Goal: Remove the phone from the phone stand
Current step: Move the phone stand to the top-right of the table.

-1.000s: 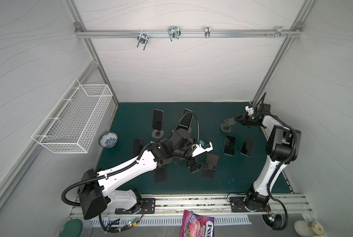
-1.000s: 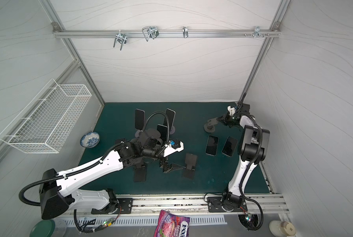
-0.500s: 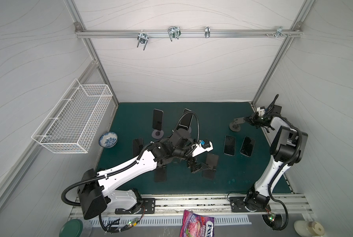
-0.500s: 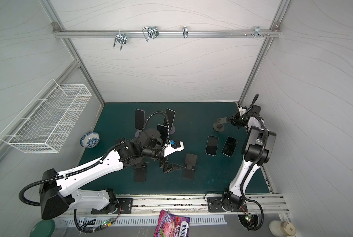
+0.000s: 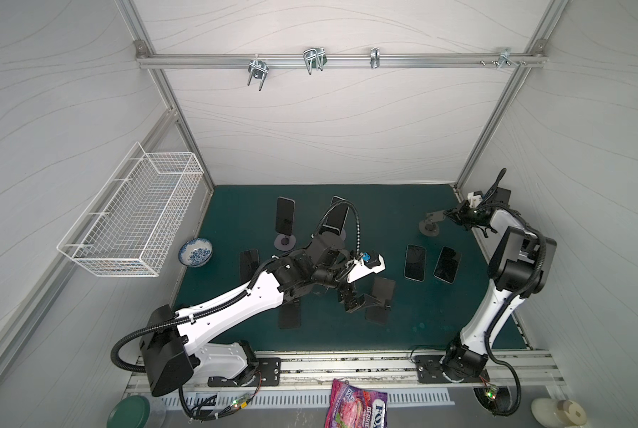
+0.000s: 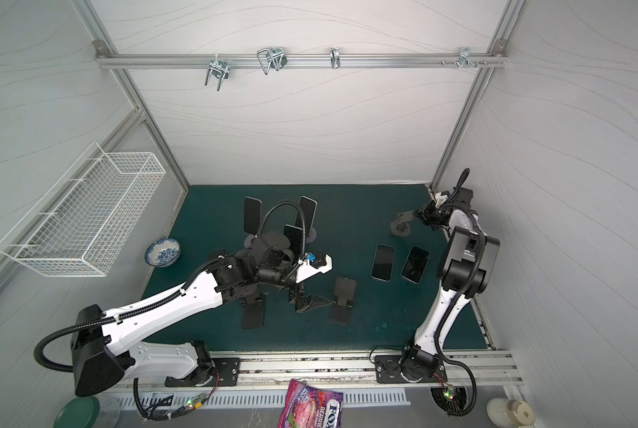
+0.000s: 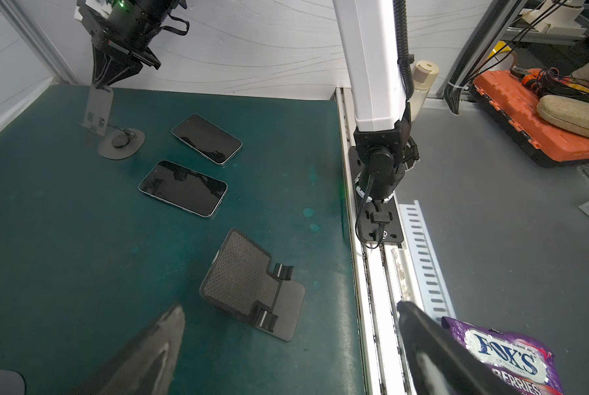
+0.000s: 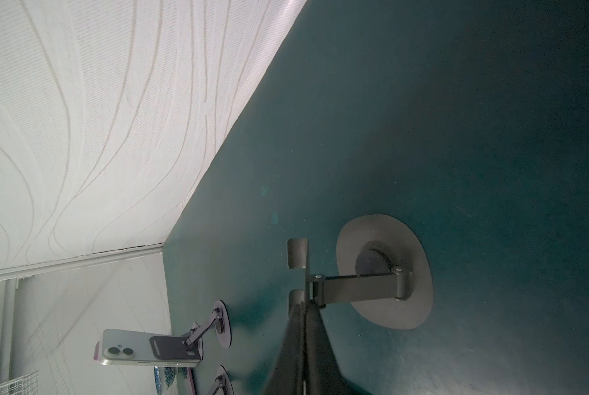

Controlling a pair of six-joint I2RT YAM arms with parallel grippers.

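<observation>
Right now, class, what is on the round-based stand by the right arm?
No phone. The round-based stand has a bare plate; the right gripper, jaws shut, pinches its top edge, covering that strip.

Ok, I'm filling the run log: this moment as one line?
left fingers: open, near folding stand | right fingers: shut on round stand, no phone on it | two phones: flat on mat

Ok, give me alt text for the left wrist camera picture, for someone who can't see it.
An empty folding stand sits on the green mat ahead of the open left pincer. Beyond it a nearer phone and a farther phone lie flat, and the right pincer is shut on an empty round-base stand.
</observation>
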